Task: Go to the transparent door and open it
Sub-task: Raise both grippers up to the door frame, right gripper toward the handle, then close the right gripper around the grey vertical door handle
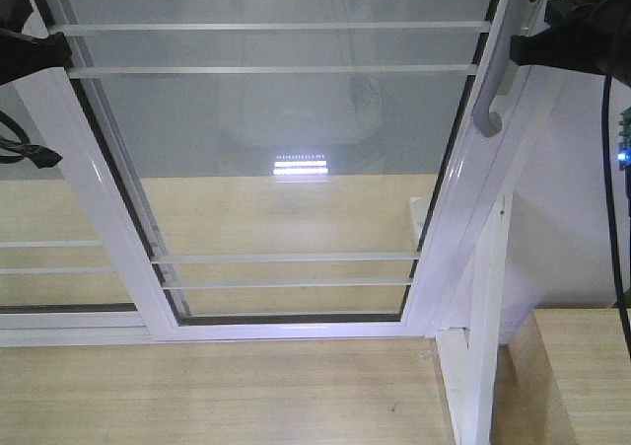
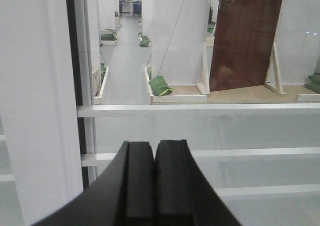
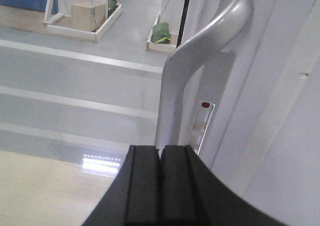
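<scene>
The transparent door [image 1: 286, 139] fills the front view: clear glass in a white frame with thin white bars. Its grey curved handle [image 1: 490, 95] is on the right upright. In the right wrist view the handle [image 3: 200, 55] rises straight ahead of my right gripper [image 3: 160, 148], which is shut with nothing between its fingers; I cannot tell whether it touches the handle. In the front view my right gripper [image 1: 521, 50] sits just right of the handle. My left gripper [image 2: 154, 143] is shut and empty, facing the glass beside the door's left upright [image 2: 40, 110]. It shows at the top left [image 1: 61, 52].
A second barred glass panel [image 1: 49, 258] overlaps on the left. Light wooden floor [image 1: 197, 396] lies below. A white post [image 1: 483, 346] and wall stand at the right. Beyond the glass are a brown board [image 2: 247, 35], green sandbags [image 2: 160, 85] and a wooden box [image 3: 90, 15].
</scene>
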You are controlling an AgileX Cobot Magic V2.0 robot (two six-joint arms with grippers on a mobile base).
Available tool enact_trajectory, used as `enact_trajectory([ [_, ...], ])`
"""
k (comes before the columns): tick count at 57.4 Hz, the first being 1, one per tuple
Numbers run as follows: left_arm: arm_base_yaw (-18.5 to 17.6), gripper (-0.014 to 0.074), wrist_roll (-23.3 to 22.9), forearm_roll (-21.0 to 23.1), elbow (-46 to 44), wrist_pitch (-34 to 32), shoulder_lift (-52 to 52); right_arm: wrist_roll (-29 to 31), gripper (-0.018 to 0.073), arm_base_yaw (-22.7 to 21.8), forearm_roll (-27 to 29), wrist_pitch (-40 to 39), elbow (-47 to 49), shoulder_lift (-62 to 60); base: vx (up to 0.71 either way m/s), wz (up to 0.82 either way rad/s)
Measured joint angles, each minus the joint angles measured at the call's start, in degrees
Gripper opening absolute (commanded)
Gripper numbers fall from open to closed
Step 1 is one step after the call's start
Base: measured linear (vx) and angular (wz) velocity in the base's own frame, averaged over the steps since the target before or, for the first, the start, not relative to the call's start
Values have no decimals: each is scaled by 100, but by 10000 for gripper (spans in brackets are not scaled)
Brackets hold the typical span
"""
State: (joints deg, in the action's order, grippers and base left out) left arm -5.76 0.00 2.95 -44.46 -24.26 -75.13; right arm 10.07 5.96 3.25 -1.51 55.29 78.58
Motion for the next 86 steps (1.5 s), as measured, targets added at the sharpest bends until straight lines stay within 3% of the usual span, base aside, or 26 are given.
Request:
enact_trajectory([
  [10, 26, 68, 0, 0, 0, -165, -373, 11, 32, 0, 0, -103, 0, 218, 0, 0],
  [17, 26, 164, 0, 0, 0, -213, -456, 11, 126, 0, 0, -110, 0, 233, 0, 0],
  [22, 26, 254, 0, -11, 0, -370, -463, 11, 243, 0, 0, -145, 0, 233, 0, 0],
  [33, 31, 475, 0, -23, 0, -516, -474, 5, 614, 0, 15, -151, 0, 233, 0, 0],
  [38, 31, 549, 0, -23, 0, -516, -474, -21, 732, 0, 37, -171, 0, 233, 0, 0],
  [44, 31, 601, 0, -23, 0, -523, -474, -45, 727, 0, 47, -264, 0, 233, 0, 0],
  [54, 31, 596, 90, -23, 0, -541, -474, -68, 703, 0, 47, -513, 0, 356, 0, 0],
  [86, 31, 587, 111, -23, 0, -543, -474, -107, 615, 0, 70, -2846, 0, 1904, 0, 0],
])
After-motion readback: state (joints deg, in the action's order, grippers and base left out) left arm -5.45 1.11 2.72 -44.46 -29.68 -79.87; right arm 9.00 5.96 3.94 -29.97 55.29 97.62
